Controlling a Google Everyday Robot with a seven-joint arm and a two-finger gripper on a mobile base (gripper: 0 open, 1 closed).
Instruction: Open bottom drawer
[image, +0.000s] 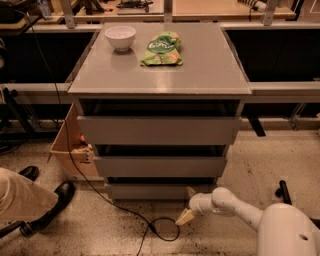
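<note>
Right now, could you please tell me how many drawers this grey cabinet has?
3, stacked: the top drawer, the middle drawer, and the bottom drawer, with the gripper low by its right end.

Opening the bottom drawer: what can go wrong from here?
1. The gripper hangs near the floor at the right end of the bottom drawer; its front shows no handle, so a grip may slip.
2. The black cable loops on the floor just beside the gripper and might snag.
</note>
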